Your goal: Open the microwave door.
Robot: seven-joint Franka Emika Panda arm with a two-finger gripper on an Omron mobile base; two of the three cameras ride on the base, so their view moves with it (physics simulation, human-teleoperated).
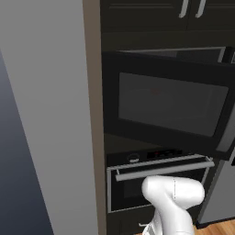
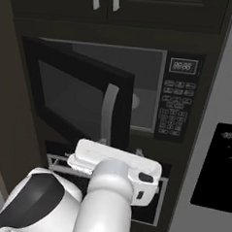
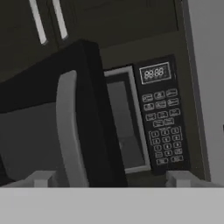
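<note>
Clearly, the microwave door (image 2: pixel 75 98) is standing swung out from the microwave (image 2: pixel 153 91), hinged along its left edge and angling toward the robot, so the task is looking largely done. In the hand view the end effector (image 3: pixel 111 179) is sitting with its two fingertips (image 3: pixel 41 179) spread wide apart at the bottom of the frame, and nothing is lying between them; it is gripping nothing. The curved grey handle (image 3: pixel 70 131) is rising just above and beside the left fingertip, its long axis running upright, roughly parallel to the door's free edge. So the handle is lying slightly left of the end effector's centre line and close ahead of it, apart from both fingers as far as the frames are showing.

To the right of the door's edge, the cavity (image 3: pixel 124 127) is showing as a pale grey interior; in the right base view a pale round shape, probably a turntable plate (image 2: pixel 135 100), is peeking past the door edge, and nothing else is visible inside. The keypad strip (image 3: pixel 161 118) with its small display is sitting on the microwave's right side, well clear of the door.

Below the microwave, the oven (image 1: pixel 156 183) with its horizontal silver bar handle is staying shut. If any move is remaining, I judge it to be backing the open end effector away from the handle without brushing the door.
</note>
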